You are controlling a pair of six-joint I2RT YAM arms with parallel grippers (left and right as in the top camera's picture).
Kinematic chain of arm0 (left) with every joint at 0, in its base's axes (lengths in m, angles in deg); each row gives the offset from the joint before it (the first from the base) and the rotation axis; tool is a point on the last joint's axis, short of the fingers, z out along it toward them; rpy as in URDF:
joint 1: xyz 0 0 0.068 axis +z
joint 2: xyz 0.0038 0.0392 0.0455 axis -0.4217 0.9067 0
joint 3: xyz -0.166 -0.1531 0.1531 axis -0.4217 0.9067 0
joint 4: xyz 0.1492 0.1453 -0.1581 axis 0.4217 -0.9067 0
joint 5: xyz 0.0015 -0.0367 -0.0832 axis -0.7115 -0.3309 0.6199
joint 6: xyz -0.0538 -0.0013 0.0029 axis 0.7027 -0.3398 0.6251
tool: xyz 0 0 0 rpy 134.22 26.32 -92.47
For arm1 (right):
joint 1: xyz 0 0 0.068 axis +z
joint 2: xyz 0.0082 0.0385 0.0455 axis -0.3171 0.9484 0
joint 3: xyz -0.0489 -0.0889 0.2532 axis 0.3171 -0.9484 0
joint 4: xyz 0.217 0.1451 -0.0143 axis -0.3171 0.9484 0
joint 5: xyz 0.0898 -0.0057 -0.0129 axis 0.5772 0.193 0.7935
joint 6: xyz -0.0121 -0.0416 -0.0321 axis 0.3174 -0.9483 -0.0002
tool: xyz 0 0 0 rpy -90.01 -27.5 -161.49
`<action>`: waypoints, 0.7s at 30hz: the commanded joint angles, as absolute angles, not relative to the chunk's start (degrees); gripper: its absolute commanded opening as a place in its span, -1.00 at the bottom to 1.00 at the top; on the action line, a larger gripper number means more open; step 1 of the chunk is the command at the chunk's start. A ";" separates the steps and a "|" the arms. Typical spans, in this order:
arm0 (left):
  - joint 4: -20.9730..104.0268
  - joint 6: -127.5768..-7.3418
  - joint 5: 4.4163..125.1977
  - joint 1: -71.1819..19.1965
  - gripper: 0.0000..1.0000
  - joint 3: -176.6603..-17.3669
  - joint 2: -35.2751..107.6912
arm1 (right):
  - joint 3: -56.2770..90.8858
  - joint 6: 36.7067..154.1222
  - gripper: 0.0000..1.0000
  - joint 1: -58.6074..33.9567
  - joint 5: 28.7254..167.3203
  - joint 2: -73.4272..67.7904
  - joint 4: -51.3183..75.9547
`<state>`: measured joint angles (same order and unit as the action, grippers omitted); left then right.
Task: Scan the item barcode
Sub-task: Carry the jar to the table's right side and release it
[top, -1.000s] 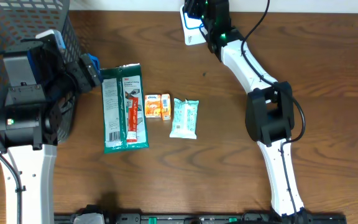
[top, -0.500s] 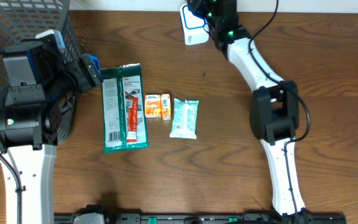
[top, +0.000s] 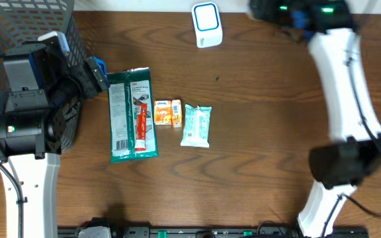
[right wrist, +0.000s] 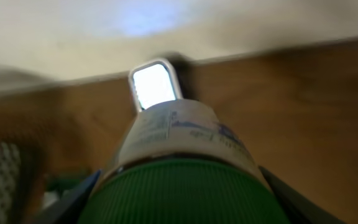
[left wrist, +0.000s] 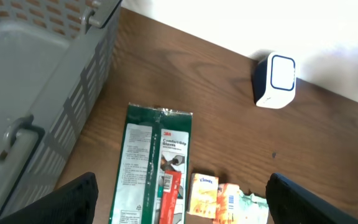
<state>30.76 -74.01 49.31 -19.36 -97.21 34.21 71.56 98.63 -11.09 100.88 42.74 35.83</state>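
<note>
- Bottle point(right wrist: 176, 134), one, green-capped: clamped in right claw point(right wrist: 178, 186) near 1 o'clock of counter point(top: 256, 132), facing the scanner.
- Scanner point(top: 207, 25), one, 12 o'clock.
- Centre: glove pack point(top: 132, 114), one; orange tissue packs point(top: 167, 112), two, touching; wipes pack point(top: 196, 125), one.
- Basket point(top: 25, 20), one, 10 o'clock.
- Left claw point(top: 96, 71): apart, empty, just beside the basket.
- Right arm: reaching to the far edge.
</note>
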 commanded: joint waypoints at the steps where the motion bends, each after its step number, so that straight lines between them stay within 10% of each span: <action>1: 30.74 -74.70 49.64 -19.07 0.74 -97.52 34.16 | 71.48 87.11 -0.97 -14.41 96.33 43.79 44.07; 21: 30.74 -74.70 49.64 -19.07 0.74 -97.52 34.16 | 40.18 85.54 -0.98 -35.05 93.03 44.86 37.86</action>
<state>30.74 -74.01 49.31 -19.36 -97.21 34.21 43.67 85.82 -32.36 93.29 45.87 39.61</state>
